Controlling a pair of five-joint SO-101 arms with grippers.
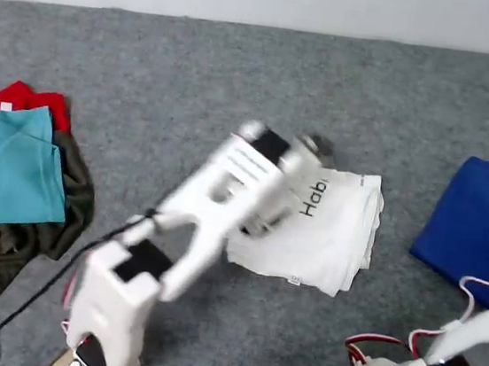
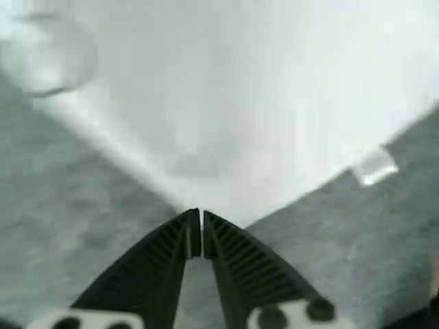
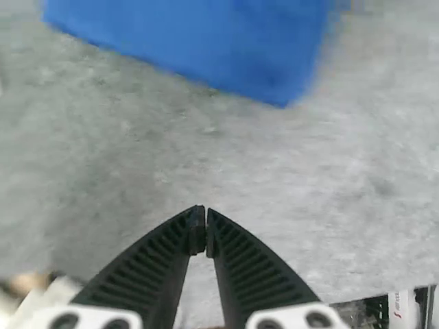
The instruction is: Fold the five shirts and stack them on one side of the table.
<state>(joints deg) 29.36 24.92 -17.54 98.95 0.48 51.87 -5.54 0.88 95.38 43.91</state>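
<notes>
The white shirt (image 1: 332, 234) lies folded mid-table, a printed rectangle; left gripper (image 2: 197, 218) closed at its corner; right gripper (image 3: 201, 221) closed, empty.

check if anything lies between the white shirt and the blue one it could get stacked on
Nothing visible does. Only bare grey table separates the white shirt from the blue shirt. The pile of unfolded shirts lies on the opposite side, off that path.
</notes>
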